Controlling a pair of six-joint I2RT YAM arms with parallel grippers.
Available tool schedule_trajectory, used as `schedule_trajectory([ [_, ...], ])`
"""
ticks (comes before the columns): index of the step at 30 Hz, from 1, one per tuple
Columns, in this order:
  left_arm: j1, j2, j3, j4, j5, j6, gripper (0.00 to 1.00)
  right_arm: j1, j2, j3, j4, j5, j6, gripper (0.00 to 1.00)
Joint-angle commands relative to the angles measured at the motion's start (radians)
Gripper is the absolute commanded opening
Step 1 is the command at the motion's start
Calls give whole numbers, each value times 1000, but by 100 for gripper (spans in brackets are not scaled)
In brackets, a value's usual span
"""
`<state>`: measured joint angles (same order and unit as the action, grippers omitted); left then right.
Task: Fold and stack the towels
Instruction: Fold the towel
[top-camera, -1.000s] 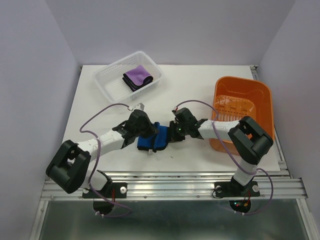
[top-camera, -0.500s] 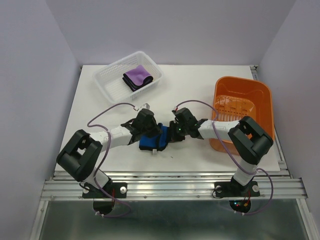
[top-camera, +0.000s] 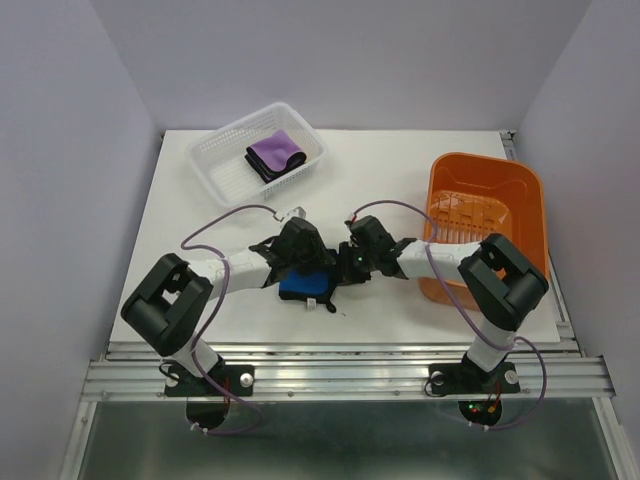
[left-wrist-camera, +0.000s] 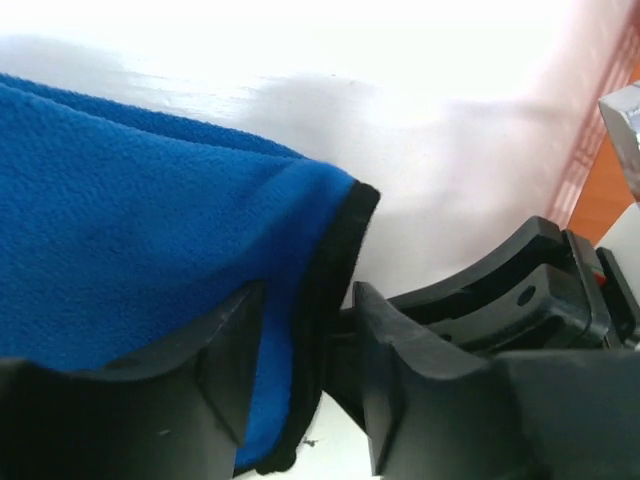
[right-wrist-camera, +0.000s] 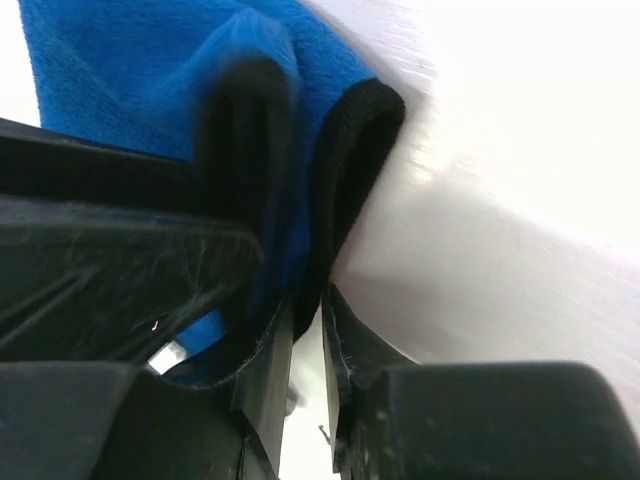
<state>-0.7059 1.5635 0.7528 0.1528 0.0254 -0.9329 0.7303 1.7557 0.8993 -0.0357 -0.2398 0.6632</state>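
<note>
Though the top view hides their jaws, wrist views show the left gripper (left-wrist-camera: 305, 335) parted around the black-edged blue fleece towel (left-wrist-camera: 130, 190), the right gripper (right-wrist-camera: 308, 315) pinching its hem. Two towels show, a folded purple towel (top-camera: 274, 152) lying beyond it.

Blue towel (left-wrist-camera: 130, 200): bright blue fleece, black edging.
Purple towel (top-camera: 275, 152): purple over black layer.
Mesh basket (top-camera: 205, 160): white, lattice pattern.
Orange basket (top-camera: 440, 185): solid orange.
Table (top-camera: 380, 170): white.
Left gripper (left-wrist-camera: 308, 300), right gripper (right-wrist-camera: 307, 300): black.
Cable (top-camera: 225, 211): purple.
</note>
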Motion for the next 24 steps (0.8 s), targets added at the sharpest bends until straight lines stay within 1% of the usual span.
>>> schedule_trajectory([
  [1, -18, -72, 34, 4, -9, 16, 65, 12, -30, -49, -113, 106, -4, 26],
  [2, -18, -97, 33, -1, -8, 23, 71, 12, -48, -54, -128, 117, 4, 28],
  [3, -20, -111, 33, -2, -8, 23, 75, 12, -61, -59, -135, 129, 10, 30],
  [4, -23, -135, 30, -9, -8, 29, 77, 12, -73, -62, -141, 149, 19, 33],
  [6, -24, -164, 26, -18, -13, 40, 78, 14, -114, -74, -161, 175, 22, 34],
  [8, -24, -209, 22, -32, -16, 57, 81, 12, -162, -89, -184, 195, 32, 35],
  [9, -24, -223, 23, -41, -18, 66, 88, 12, -176, -95, -190, 210, 36, 35],
  [10, -24, -256, 22, -53, -51, 89, 91, 14, -194, -100, -196, 218, 36, 38],
  [11, -24, -270, 17, -76, -67, 107, 98, 12, -209, -105, -204, 218, 36, 41],
  [12, -23, -286, 19, -100, -88, 120, 99, 12, -237, -112, -205, 217, 35, 43],
  [13, -24, -311, 20, -151, -151, 131, 99, 14, -251, -115, -202, 212, 24, 49],
  [14, -23, -327, 20, -177, -178, 141, 99, 12, -265, -122, -196, 206, 16, 53],
  [15, -21, -356, 19, -199, -220, 144, 99, 14, -292, -129, -190, 192, 12, 60],
  [16, -21, -356, 16, -216, -234, 147, 99, 12, -301, -129, -185, 186, 1, 60],
  [17, -21, -385, 5, -235, -245, 158, 99, 14, -311, -129, -175, 178, -20, 68],
  [18, -15, -411, -10, -261, -272, 149, 99, 15, -318, -117, -170, 165, -37, 71],
  [21, -1, -451, -35, -285, -291, 138, 99, 35, -311, -89, -145, 151, -60, 80],
  [22, 9, -476, -53, -300, -301, 125, 99, 41, -291, -70, -136, 151, -71, 85],
  [24, 20, -503, -78, -305, -305, 112, 99, 52, -262, -43, -135, 152, -77, 89],
])
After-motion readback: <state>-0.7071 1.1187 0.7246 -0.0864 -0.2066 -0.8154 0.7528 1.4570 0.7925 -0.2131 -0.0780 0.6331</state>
